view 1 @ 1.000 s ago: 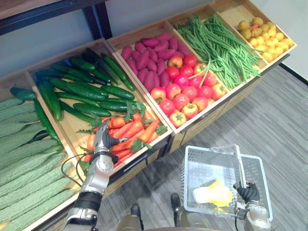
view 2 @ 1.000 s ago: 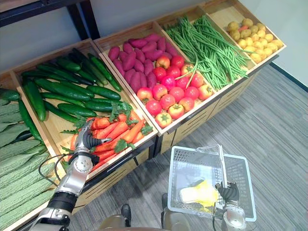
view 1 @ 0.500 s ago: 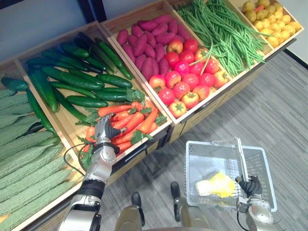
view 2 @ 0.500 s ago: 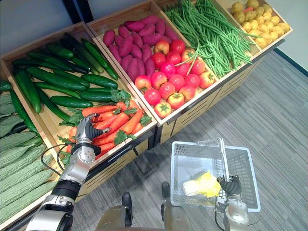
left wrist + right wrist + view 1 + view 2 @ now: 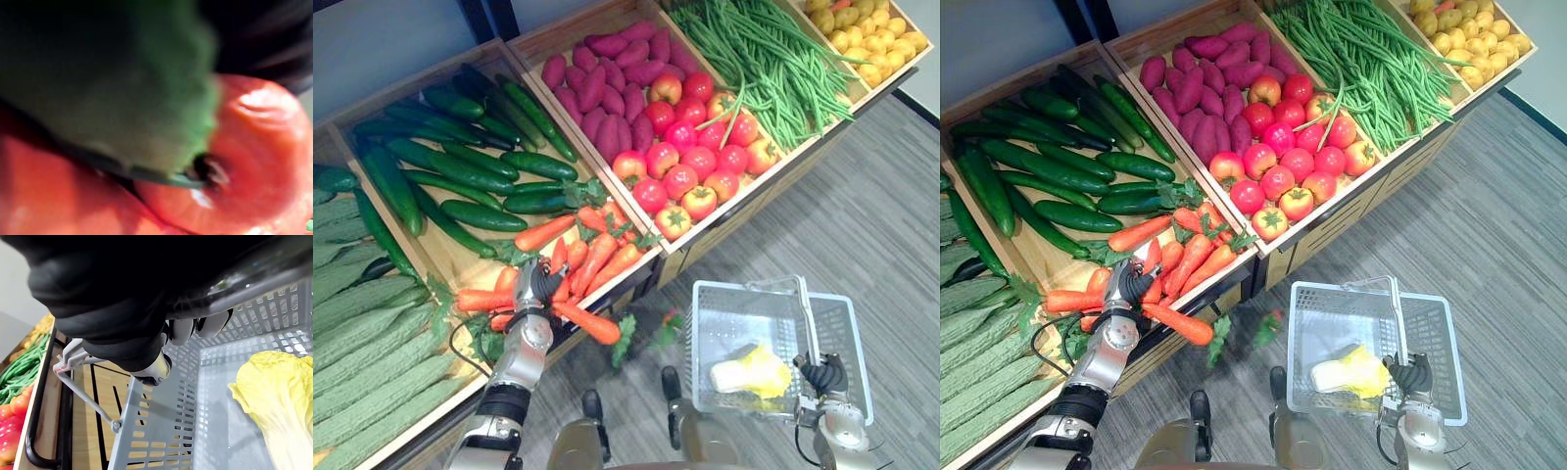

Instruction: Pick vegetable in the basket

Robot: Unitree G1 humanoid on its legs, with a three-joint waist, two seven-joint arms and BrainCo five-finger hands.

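Observation:
My left hand is at the front of the carrot bin, its fingers curled round an orange carrot. The carrot sticks out past the bin's front edge, its green leaves hanging over the floor. Up close the carrot and a green leaf lie right against the hand. My right hand is shut on the handle of a grey plastic basket held low at the right. A pale yellow cabbage lies in the basket.
Wooden bins line the sloped stand: bitter gourds at the left, cucumbers, sweet potatoes, tomatoes, green beans and yellow potatoes. Grey carpet lies between stand and basket.
My left hand has curled round a carrot and drawn it out over the bin's front edge, scattering the other carrots. The camera has shifted. The right hand and basket stay put.

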